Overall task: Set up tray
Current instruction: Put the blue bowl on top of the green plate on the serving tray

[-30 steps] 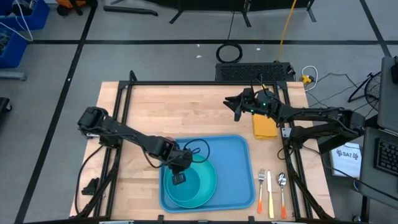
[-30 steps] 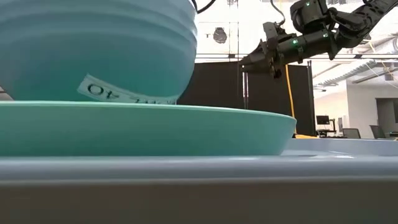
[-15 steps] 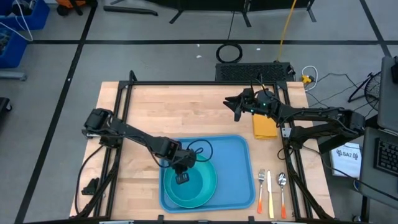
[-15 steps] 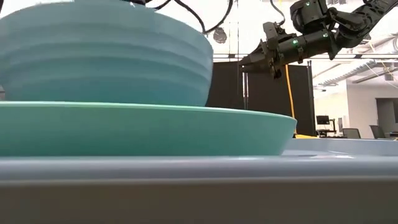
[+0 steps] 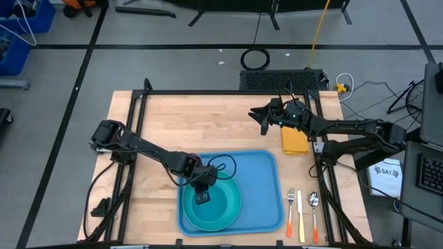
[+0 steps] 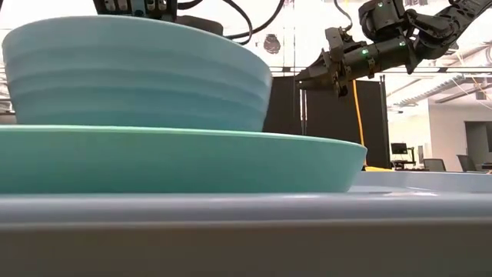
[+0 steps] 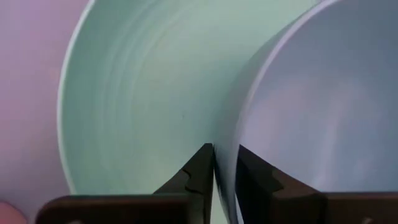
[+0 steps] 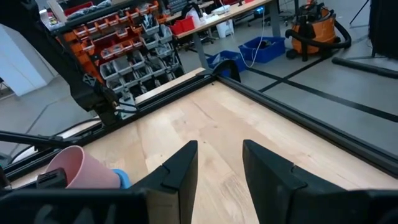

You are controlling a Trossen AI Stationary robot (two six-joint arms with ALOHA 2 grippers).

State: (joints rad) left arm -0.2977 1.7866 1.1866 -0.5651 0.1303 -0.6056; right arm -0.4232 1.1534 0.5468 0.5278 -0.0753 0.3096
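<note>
Tray (image 5: 259,176) is sitting at the near table edge, centre, flat on the wood. Plate (image 5: 228,214) is lying inside it toward its left-near part, and bowl (image 6: 138,73) is resting on the plate, level. Left gripper (image 5: 201,192) is straddling the bowl's rim; the left wrist view is showing the two fingers (image 7: 198,171) nearly together with the bowl wall between them, but jaws have begun to open, loose around the rim. Judging: bowl looks seated, release is likely the step in hand.

Just right of the tray, fork (image 5: 291,211), knife (image 5: 301,214) and spoon (image 5: 313,211) are lying side by side on the table, not touching the tray.

Farther back, napkin (image 5: 294,141) is lying beyond the tray's right far corner. Right gripper (image 5: 264,117) is hovering above the table near the napkin, jaws apart, holding nothing, waiting. A pink cup (image 8: 84,168) is showing in the right wrist view, lying on the table across from it.

Handling, judged: tray is looking like stiff, light plastic, smooth and probably slippery. Best hold is the raised rim, long sides, one gripper each. With plate and bowl loaded it is going to be heavier on the left, so tilting risks sliding them.
</note>
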